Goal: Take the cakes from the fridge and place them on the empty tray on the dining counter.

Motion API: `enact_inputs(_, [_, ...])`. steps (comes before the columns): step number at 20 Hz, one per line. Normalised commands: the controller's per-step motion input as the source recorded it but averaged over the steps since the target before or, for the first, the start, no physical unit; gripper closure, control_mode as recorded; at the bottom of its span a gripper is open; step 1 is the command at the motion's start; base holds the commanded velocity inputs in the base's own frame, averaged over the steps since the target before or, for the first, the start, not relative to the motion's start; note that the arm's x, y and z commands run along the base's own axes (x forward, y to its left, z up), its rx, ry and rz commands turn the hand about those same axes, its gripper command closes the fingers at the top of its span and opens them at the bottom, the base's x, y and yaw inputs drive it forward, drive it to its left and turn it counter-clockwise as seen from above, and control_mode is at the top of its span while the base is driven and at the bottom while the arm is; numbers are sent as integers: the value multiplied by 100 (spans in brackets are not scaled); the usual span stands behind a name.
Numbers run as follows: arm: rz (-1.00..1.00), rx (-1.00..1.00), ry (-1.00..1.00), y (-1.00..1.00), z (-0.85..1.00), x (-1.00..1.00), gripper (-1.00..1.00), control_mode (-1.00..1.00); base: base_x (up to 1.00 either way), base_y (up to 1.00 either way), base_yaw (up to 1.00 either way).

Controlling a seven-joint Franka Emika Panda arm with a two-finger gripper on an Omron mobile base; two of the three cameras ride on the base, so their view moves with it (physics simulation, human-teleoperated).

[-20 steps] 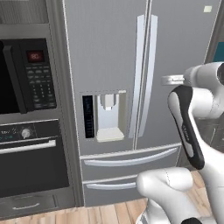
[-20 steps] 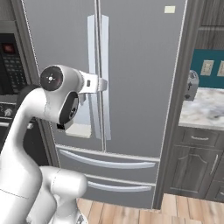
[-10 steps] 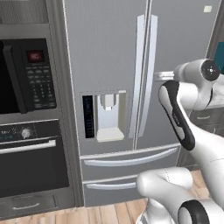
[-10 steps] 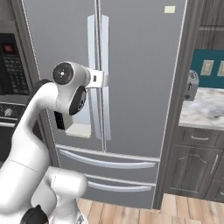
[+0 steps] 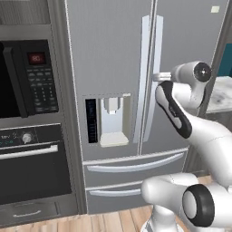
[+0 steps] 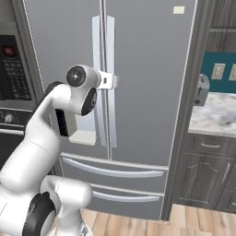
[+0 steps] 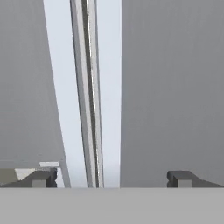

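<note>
Before the arm stood the fridge (image 5: pixel 113 68), a tall grey steel French-door unit with both doors shut, so nothing of its inside could be seen. Two long pale vertical handles (image 5: pixel 150 77) ran side by side along the seam where the doors met. On the left door, below mid-height, sat the water dispenser (image 5: pixel 108 118), with a dark panel just beside it. Under the doors lay two drawers (image 5: pixel 136 170), each with a curved pale pull.

At about the middle of the handles the end effector (image 7: pixel 111 178) pointed straight at the door seam. Its two dark fingertips (image 7: pixel 41 178) stood wide apart, one on each side of the pair of handles, and nothing was between them but the handles ahead. From the base views the white wrist (image 6: pixel 107 81) was close to the right-hand handle; whether it touched the handle could not be told.

To the left of the fridge a black microwave (image 5: pixel 27 77) sat above a black built-in oven (image 5: pixel 31 163). To the right, a marble-topped worktop (image 6: pixel 214 115) rested on dark grey cabinets (image 6: pixel 207 175), with a small metal appliance (image 6: pixel 201 90) at its near end and a teal wall with sockets behind it. Wooden floor (image 6: pixel 152 221) showed below the fridge.
</note>
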Motion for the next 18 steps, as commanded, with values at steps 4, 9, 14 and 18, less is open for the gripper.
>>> enact_inputs(4, [0,0,-1,0,-9,58,-100,-100,0,0,0])
enact_inputs(9, [0,0,0,0,-3,55,-100,-100,0,0,0])
enact_inputs(14, [0,0,0,0,0,51,-100,-100,0,0,0])
enact_inputs(18, [1,0,-2,-8,-7,53,-100,-100,0,0,0])
